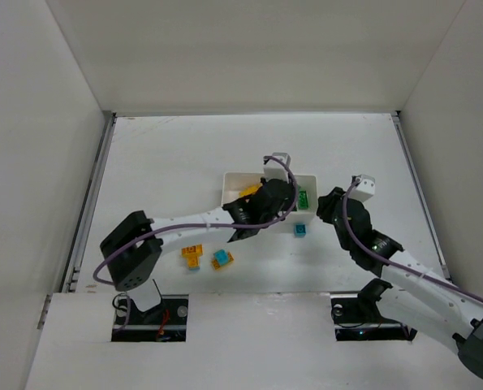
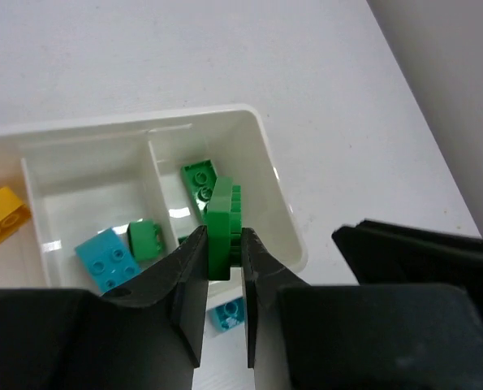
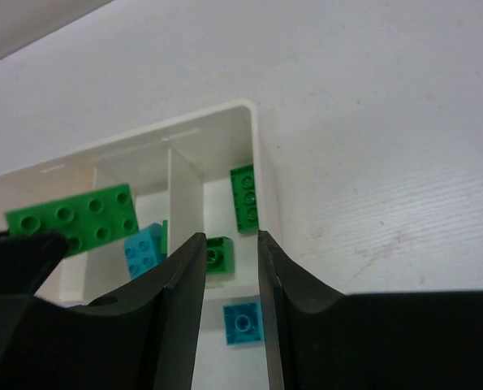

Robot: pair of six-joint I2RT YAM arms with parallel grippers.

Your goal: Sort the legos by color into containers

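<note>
Step in hand: dropping off a green. L gripper (image 2: 222, 242) is clamped on a flat green brick (image 2: 221, 213), held on edge above the white tray (image 2: 259, 162), roughly over the right-end compartment (image 2: 223, 158), which already has a green lego (image 2: 199, 180) in it. Mid compartment (image 2: 87, 191) holds a cyan brick (image 2: 107, 260) w/ a small green piece (image 2: 146, 240) beside it, prob. mis-sorted. The left one shows a yellow brick (image 2: 2, 215). R gripper (image 3: 229, 240) hangs just off the tray's right end, fingers apart, nothing btwn them. Next move, I'd say: get the flat green brick fully inside the green compartment, clear of the divider (image 2: 161, 183) & outer wall, lower a bit, then let go. Not yet sorted: a loose cyan lego (image 1: 300, 230) just beside the tray's near wall, plus an orange-yellow lego (image 1: 192, 256) & a second cyan lego (image 1: 222, 259) further out on the table (image 1: 160, 162).
</note>
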